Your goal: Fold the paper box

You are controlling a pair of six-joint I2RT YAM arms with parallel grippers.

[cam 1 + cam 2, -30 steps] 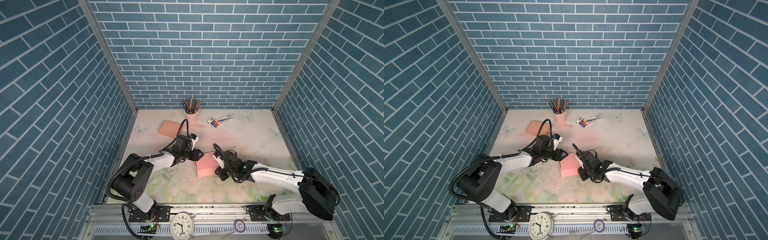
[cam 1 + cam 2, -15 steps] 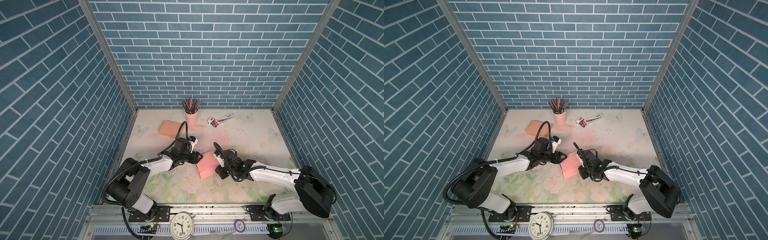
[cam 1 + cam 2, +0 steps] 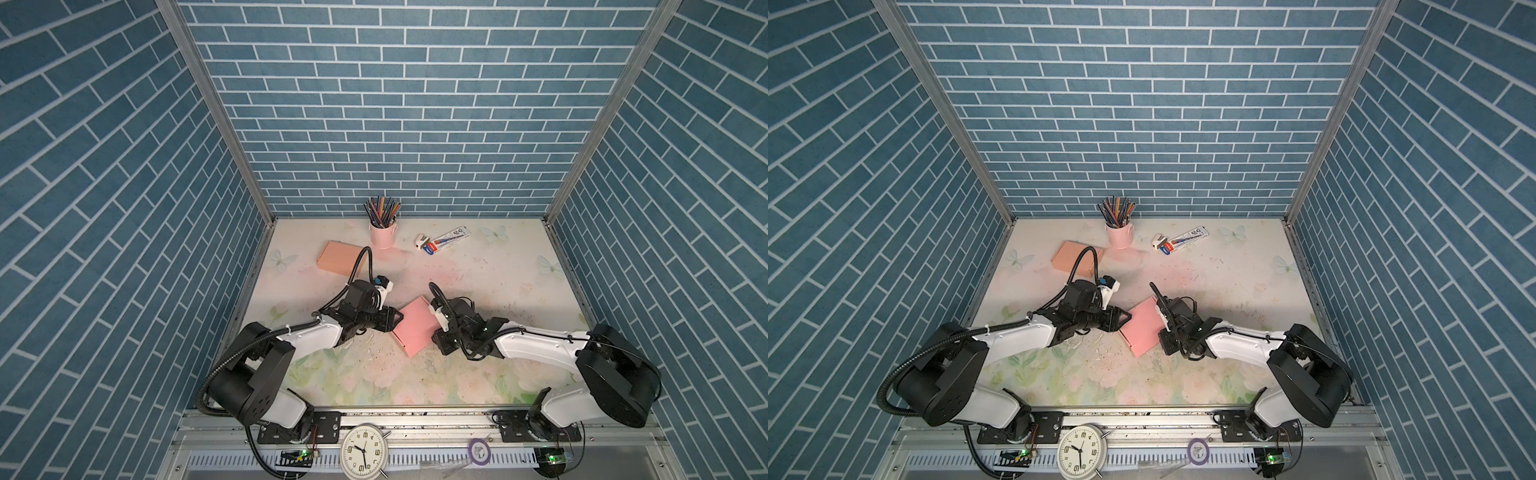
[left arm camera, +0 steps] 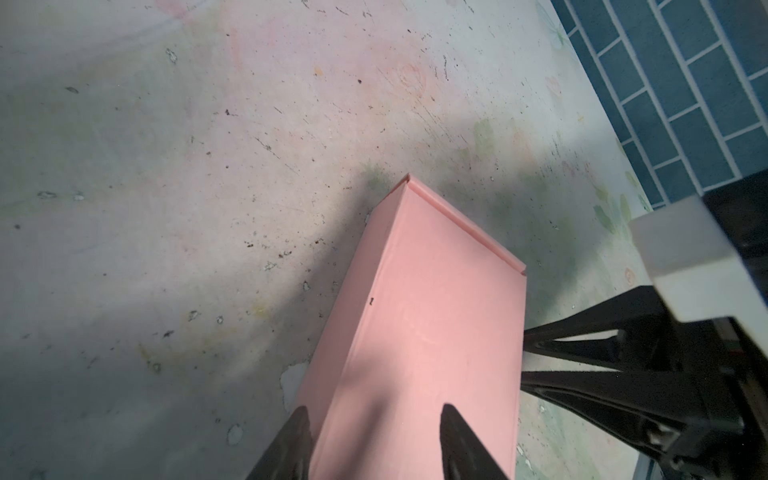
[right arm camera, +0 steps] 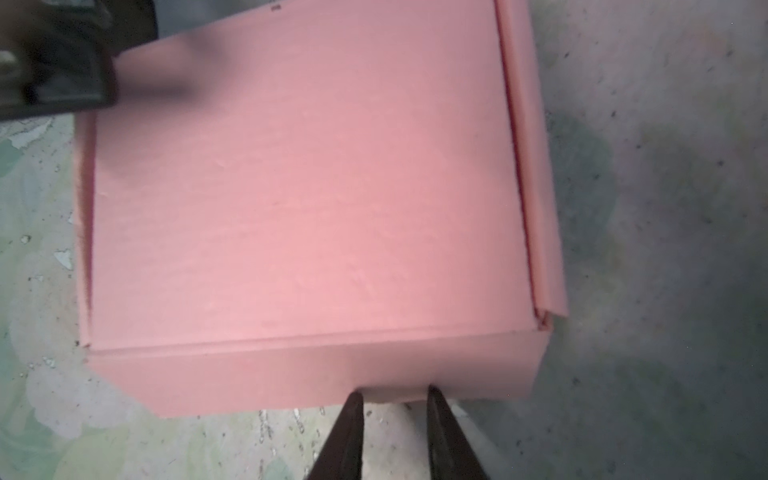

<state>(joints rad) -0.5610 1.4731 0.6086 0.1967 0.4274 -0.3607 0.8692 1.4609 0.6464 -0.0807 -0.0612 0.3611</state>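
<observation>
The pink paper box [image 3: 415, 328] [image 3: 1142, 326] lies closed on the table between my two arms, set at a slant. My left gripper [image 3: 395, 322] [image 3: 1126, 320] is at its left end. In the left wrist view the left gripper [image 4: 378, 436] is open, with one finger beside the box [image 4: 436, 316] wall and one over the lid. My right gripper [image 3: 434, 332] [image 3: 1161, 332] is at the opposite side. In the right wrist view the right gripper [image 5: 395, 411] stands narrowly open, its tips against the lower edge of the box [image 5: 299, 187] wall, with only table between them.
A second peach box [image 3: 341, 257] lies at the back left. Near the back wall are a pink cup of pencils [image 3: 383, 232], a marker pack [image 3: 449, 238] and a small white stapler [image 3: 422, 240]. A clock [image 3: 364, 451] sits on the front rail. Brick walls close three sides.
The box has turned slightly to a more slanted position. My left gripper has edged toward the front and its jaws have stayed about half open. The right arm has moved a little too.
</observation>
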